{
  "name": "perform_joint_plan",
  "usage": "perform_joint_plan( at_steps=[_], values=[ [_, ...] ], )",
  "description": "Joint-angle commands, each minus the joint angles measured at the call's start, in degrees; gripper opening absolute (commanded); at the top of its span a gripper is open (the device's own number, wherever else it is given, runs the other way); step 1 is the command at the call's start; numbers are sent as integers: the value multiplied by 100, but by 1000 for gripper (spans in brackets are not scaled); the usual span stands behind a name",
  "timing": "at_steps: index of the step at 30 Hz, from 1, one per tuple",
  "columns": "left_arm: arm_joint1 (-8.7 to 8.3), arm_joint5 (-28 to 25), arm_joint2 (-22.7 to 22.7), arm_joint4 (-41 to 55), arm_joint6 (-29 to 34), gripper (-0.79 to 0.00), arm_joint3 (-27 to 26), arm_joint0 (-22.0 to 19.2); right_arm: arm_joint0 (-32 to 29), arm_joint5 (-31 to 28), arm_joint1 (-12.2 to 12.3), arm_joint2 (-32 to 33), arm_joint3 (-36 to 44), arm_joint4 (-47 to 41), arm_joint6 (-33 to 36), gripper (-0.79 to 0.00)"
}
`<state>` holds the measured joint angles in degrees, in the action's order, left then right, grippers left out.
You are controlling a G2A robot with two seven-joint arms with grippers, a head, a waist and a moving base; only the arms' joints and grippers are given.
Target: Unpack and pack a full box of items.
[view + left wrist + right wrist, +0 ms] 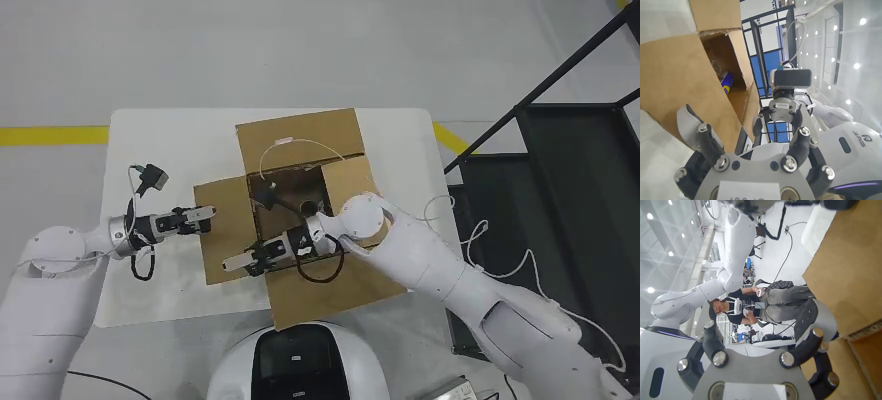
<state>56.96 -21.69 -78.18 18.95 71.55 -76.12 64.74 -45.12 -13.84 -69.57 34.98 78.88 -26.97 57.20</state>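
Where box (300, 140) sits, white table (160, 130), grey floor (300, 50)

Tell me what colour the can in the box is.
The can is blue with yellow, clearest in left wrist view.

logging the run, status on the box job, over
Left hand open, empty, at the box left flap. Right hand open, empty, over the left flap. Box open, blue can inside. No obstruction seen.
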Motion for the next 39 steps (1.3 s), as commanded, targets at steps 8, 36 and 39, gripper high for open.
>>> perform_joint_plan(
  at_steps=[8, 36, 39],
  values=[
    [158, -60, 753, -330, -389, 0, 694, -453, -1463, 33, 727, 2047, 853, 177, -60, 0],
    [166, 552, 989, -710, -242, 0, -1156, -1156, -3206, 86, 1211, 4337, 1304, 1, -180, 0],
    [259, 760, 1403, -892, -486, 0, -1202, -1451, -3355, 31, 1229, 4506, 1247, -65, -263, 0]
  ],
)
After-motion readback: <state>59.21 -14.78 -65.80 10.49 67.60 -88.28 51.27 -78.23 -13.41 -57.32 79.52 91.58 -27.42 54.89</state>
